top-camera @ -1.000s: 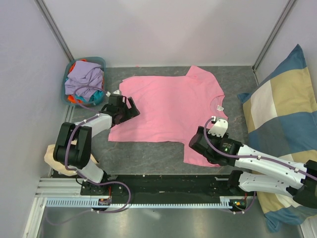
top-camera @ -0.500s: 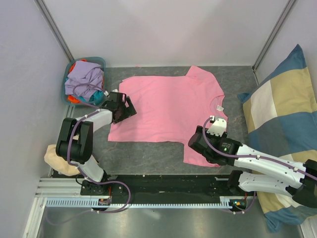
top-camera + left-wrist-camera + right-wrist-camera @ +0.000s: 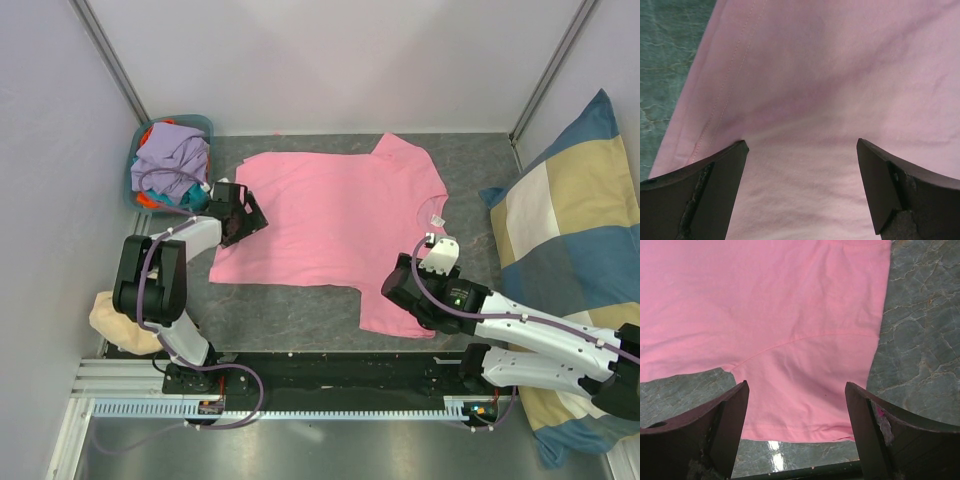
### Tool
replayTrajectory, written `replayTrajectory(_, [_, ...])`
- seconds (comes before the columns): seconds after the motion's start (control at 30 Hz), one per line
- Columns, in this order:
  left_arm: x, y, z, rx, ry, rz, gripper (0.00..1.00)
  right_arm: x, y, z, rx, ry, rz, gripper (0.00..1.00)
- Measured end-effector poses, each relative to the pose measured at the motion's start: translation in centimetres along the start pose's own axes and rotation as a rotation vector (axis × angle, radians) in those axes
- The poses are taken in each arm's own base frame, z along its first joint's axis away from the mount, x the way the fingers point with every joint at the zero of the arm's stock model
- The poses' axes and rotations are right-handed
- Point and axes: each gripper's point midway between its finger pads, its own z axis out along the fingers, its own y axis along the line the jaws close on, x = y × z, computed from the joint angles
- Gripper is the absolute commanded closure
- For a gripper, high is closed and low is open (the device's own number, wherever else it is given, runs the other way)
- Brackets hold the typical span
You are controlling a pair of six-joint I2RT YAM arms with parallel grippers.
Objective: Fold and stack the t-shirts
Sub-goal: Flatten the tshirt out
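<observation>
- The pink t-shirt (image 3: pixel 330 215) lies spread flat mid-table, its near sleeve close to the near edge; bare grey marbled table (image 3: pixel 290 310) shows between the arms.
- Left gripper (image 3: pixel 802 145) — jaws apart over the shirt's left hem; right gripper (image 3: pixel 796 385) apart over the near sleeve.
- White neck label (image 3: pixel 437 219) — too small to read.
- Other tees (image 3: pixel 170 160) heaped in a basket (image 3: pixel 197 124) far left; checked cushion (image 3: pixel 570 230) right.

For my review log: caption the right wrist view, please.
Right arm's open jaws frame a sleeve of the pink t-shirt, spread on the grey table.
</observation>
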Motion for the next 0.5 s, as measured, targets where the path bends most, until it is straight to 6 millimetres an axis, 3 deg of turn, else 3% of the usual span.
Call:
replayTrajectory(0.27, [-0.4, 0.4, -0.4, -0.002, 0.0, -0.014, 0.0, -0.3, 0.1, -0.1, 0.014, 0.005, -0.026, 0.13])
replayTrajectory(0.37, [-1.0, -0.2, -1.8, 0.026, -0.014, -0.015, 0.0, -0.1, -0.1, -0.3, 0.024, 0.022, -0.034, 0.13])
replayTrajectory(0.5, [-3.5, -2.0, -5.3, 0.109, -0.098, -0.02, 0.0, 1.6, -1.0, -0.3, 0.05, 0.082, -0.023, 0.13])
